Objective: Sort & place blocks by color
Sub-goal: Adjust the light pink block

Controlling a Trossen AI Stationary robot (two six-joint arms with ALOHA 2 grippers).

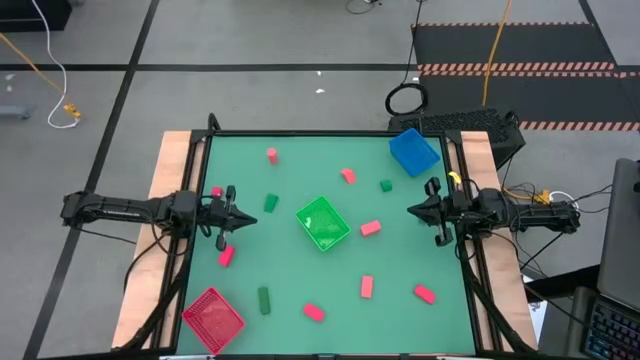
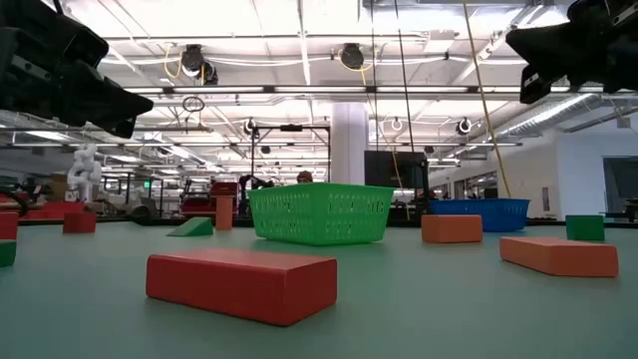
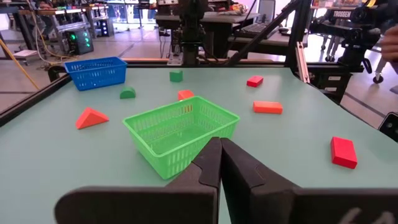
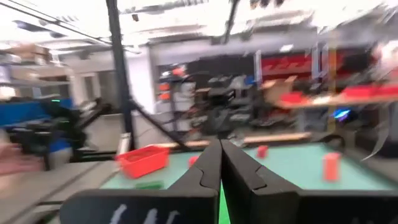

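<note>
From my remote station, the blocks lie scattered across the green table (image 1: 240,300), none of them yet in a bin by my reading. Red blocks sit loose at several places: one (image 1: 271,155) near the far edge, one (image 1: 370,228) just right of the centre, one (image 1: 425,294) toward the near right corner, one (image 1: 314,312) by the near edge, one (image 1: 226,256) on the left side. Green blocks are loose as well: one (image 1: 270,203) left of centre, one (image 1: 264,299) near the near edge, one (image 1: 386,185) toward the far right.

The green bin (image 1: 323,223) stands in the middle of the table and looks empty in the left wrist view. The red bin (image 1: 213,319) sits at the near left corner, the blue bin (image 1: 414,151) at the far right corner; I see nothing in either, though the mesh hides detail.

The left gripper (image 1: 244,218) hangs clenched on nothing over the left side; the right gripper (image 1: 412,209) hangs clenched and empty over the right side. I judge the sorting not begun, with every block left to do.
</note>
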